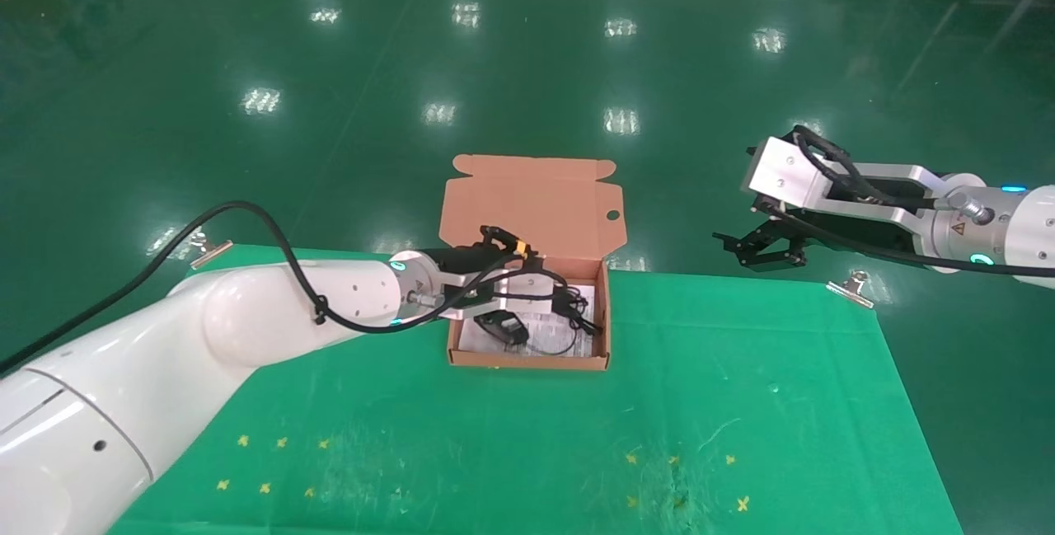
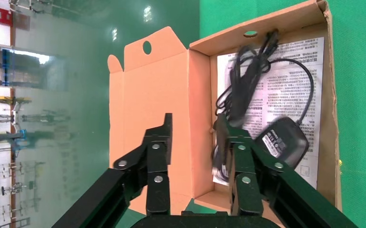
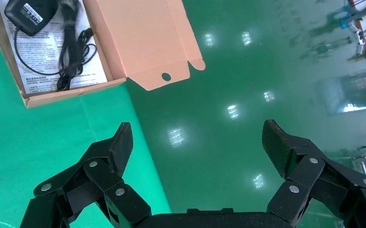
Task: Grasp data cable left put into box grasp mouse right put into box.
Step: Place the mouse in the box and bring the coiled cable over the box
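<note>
The orange-brown box (image 1: 527, 360) stands open at the table's far middle, its lid flap raised. On the white printed sheet inside lies the black mouse (image 1: 503, 327), turned over so its label shows (image 2: 283, 140), with its thin cord looping round it. The data cable (image 2: 245, 78) is a dark, blurred bundle inside the box, and its lower end runs along one finger (image 2: 228, 137) of my left gripper (image 2: 195, 126). That gripper hangs open over the box's left part (image 1: 544, 292). My right gripper (image 1: 762, 253) is open and empty beyond the table's far right edge (image 3: 197, 130).
Green cloth covers the table (image 1: 577, 436), held by metal clips at the far left corner (image 1: 210, 251) and far right corner (image 1: 853, 288). Small yellow marks dot the near part of the cloth. Glossy green floor lies beyond the far edge.
</note>
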{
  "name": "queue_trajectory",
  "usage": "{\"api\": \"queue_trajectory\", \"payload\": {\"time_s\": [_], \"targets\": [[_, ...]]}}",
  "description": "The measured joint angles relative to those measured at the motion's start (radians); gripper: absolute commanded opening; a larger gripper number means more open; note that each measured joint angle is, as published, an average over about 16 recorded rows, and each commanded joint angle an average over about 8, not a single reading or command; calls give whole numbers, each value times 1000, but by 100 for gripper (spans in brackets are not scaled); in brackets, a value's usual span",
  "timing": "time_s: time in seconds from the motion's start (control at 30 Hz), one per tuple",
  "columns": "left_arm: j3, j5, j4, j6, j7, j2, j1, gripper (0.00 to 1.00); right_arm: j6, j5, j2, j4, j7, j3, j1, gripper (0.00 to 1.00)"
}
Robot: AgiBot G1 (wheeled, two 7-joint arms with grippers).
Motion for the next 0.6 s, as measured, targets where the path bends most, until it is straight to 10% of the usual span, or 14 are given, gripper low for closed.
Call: {"api": "queue_trajectory", "payload": {"time_s": [0.6], "targets": [[-101, -59, -5, -33, -50, -74, -83, 100, -82, 48, 22, 38, -55, 91, 40, 100]]}}
